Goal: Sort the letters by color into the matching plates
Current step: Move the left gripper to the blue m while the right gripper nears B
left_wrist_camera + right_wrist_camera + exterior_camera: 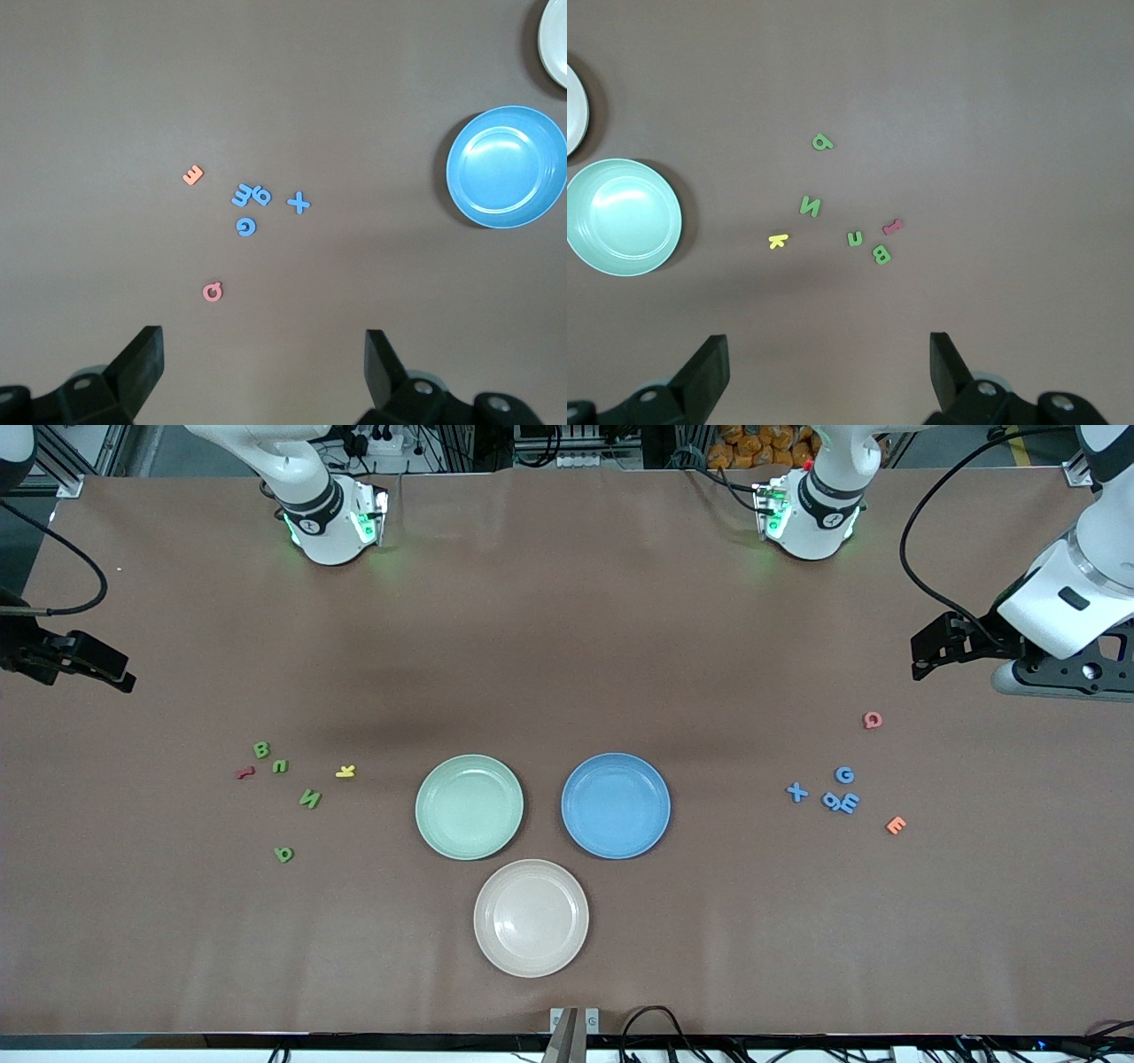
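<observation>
Several dark green letters lie scattered toward the right arm's end of the table. Several blue letters lie in a cluster toward the left arm's end. The pale green plate and the blue plate sit side by side mid-table, both with nothing in them. My right gripper hangs open over bare table by the green letters. My left gripper hangs open over bare table by the blue letters. Neither holds anything.
A beige plate sits nearer the front camera than the two coloured plates. A yellow letter and a red one lie among the green letters. A pink letter and an orange one lie near the blue ones.
</observation>
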You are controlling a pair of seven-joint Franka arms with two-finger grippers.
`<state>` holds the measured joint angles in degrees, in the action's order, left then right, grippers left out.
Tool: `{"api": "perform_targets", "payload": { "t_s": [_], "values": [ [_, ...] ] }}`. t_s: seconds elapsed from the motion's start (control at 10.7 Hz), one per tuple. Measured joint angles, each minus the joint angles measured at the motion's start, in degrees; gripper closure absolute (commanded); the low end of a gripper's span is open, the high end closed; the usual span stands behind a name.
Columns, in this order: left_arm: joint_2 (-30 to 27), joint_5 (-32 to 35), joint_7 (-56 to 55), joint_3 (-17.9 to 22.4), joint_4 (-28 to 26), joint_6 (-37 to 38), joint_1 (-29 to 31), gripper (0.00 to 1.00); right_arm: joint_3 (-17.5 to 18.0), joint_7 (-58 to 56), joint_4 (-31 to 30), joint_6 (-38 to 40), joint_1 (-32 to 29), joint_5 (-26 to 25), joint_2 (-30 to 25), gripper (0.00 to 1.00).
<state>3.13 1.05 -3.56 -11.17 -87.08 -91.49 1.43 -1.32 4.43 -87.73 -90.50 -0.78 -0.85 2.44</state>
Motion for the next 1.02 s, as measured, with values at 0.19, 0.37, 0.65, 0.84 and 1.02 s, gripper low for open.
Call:
{"api": "perform_targets", "payload": {
  "t_s": [0.19, 0.37, 0.65, 0.84, 1.02],
  "values": [
    [0.0, 0.0, 0.7, 0.0, 0.0, 0.0, 0.0, 0.00, 0.0, 0.0, 0.0, 0.0, 0.0, 0.0, 0.0, 0.00],
    [0.0, 0.0, 1.5, 0.1, 0.0, 0.0, 0.1, 0.00, 0.0, 0.0, 0.0, 0.0, 0.1, 0.0, 0.0, 0.00],
    [0.9, 0.0, 1.5, 0.3, 0.0, 0.1, 0.1, 0.00, 0.0, 0.0, -0.5, -1.8, 0.7, 0.0, 0.4, 0.00],
    [3.4, 0.2, 2.0, 0.5, -0.1, 0.2, 1.2, 0.00, 0.0, 0.0, -2.9, -4.5, 0.7, 0.0, 1.0, 0.00],
    [6.4, 0.2, 7.1, 0.7, -0.3, -1.9, 3.7, 0.00, 0.2, 0.0, -7.1, -8.2, 0.8, 0.0, 1.4, 0.00]
  ]
}}
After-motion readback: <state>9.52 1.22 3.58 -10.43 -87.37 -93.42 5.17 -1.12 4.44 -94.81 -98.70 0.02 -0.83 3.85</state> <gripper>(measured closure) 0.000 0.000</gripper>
